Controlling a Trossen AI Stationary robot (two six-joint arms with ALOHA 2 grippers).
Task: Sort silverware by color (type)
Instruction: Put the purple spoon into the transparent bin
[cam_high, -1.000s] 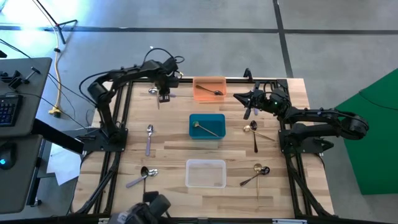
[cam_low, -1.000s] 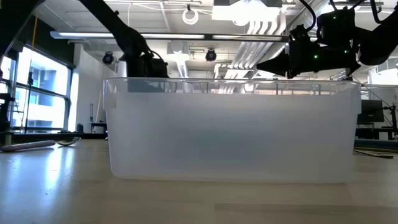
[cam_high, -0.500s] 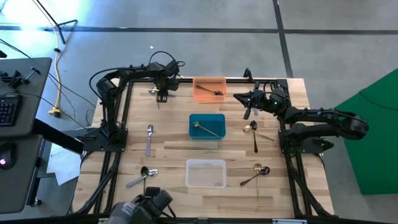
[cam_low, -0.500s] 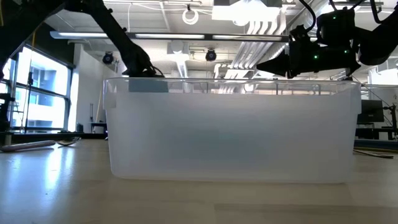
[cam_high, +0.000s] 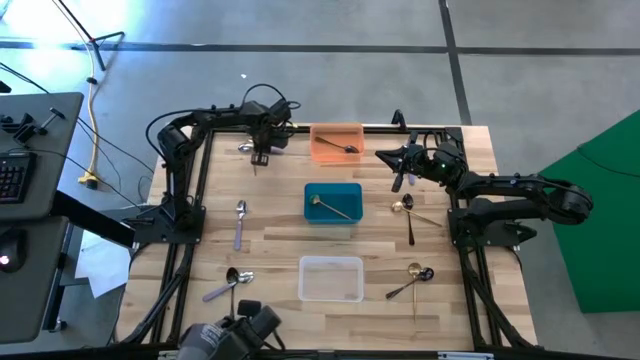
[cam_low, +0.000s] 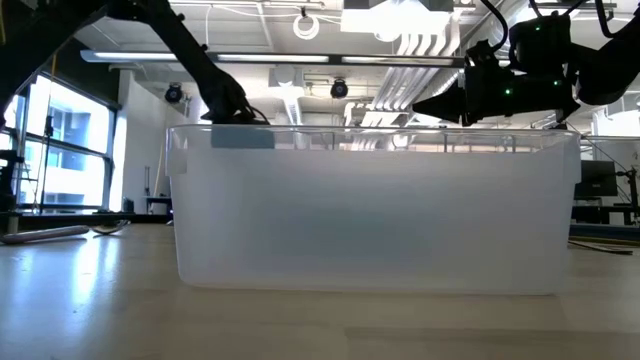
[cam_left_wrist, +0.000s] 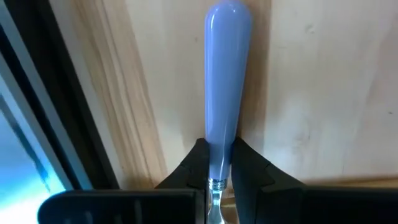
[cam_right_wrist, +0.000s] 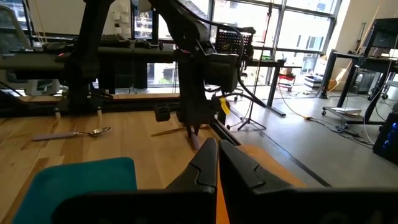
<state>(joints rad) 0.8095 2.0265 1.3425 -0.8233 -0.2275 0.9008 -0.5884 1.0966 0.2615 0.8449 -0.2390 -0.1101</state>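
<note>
Left gripper (cam_high: 262, 152) down at the far left of the table (cam_high: 270, 235), clenched on a blue-handled utensil (cam_left_wrist: 226, 81) lying flat on the wood; fingers (cam_left_wrist: 249, 171) pinching the handle just above its metal neck. Right gripper (cam_high: 397, 168) held above the table between the orange bin (cam_high: 337, 131) and the right edge, jaws closed on nothing.

Orange bin: one dark spoon (cam_high: 343, 148). Teal bin (cam_high: 333, 189): one gold spoon (cam_high: 328, 206). Clear bin (cam_high: 331, 263) bare, filling most of the low view (cam_low: 375, 215).

Loose on the wood: a blue-handled spoon (cam_high: 240, 222) left of the teal bin; a dark spoon and a silver one crossing near the front left (cam_high: 229, 283); a gold spoon and a dark utensil crossing right of the teal bin (cam_high: 408, 212); a gold and a dark spoon touching right of the clear bin (cam_high: 414, 276).
</note>
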